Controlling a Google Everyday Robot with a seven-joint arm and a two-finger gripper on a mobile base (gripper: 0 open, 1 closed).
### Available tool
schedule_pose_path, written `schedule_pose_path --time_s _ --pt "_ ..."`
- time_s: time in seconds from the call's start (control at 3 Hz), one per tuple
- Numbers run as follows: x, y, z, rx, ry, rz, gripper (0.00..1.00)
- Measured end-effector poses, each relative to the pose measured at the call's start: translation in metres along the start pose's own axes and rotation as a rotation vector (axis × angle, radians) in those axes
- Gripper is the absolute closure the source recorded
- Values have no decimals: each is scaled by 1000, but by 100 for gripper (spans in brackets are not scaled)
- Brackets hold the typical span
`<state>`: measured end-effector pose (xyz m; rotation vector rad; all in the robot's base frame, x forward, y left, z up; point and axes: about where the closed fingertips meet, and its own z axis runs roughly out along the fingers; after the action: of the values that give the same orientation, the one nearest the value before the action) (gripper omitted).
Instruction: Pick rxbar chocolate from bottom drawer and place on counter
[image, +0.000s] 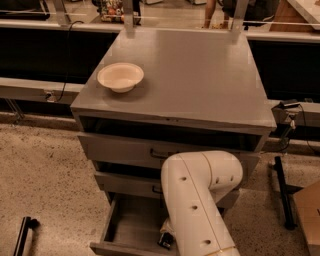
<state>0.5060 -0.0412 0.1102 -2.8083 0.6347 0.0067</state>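
Note:
The bottom drawer (131, 223) is pulled open, and its grey floor shows at the left. My white arm (197, 200) reaches down into it from the front and covers its right half. Of my gripper (166, 239) only a dark part shows beside the arm, low inside the drawer. The rxbar chocolate cannot be made out; it is hidden by the arm or by the gripper. The counter (200, 75) is the wide grey top of the cabinet, with a cream bowl (120, 76) at its left side.
Two shallower drawers with black handles (117, 146) (125, 183) sit above the open one. A black stand (283, 192) and a cardboard box (308, 215) are at the right. A black object (22, 236) lies on the speckled floor at the lower left.

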Motion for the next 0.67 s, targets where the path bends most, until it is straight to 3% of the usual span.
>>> schedule_pose_path --time_s 0.33,0.67 --pt "2 45 -6 55 -23 -6 100" --pt "-1 39 -11 137 -46 -12 100"
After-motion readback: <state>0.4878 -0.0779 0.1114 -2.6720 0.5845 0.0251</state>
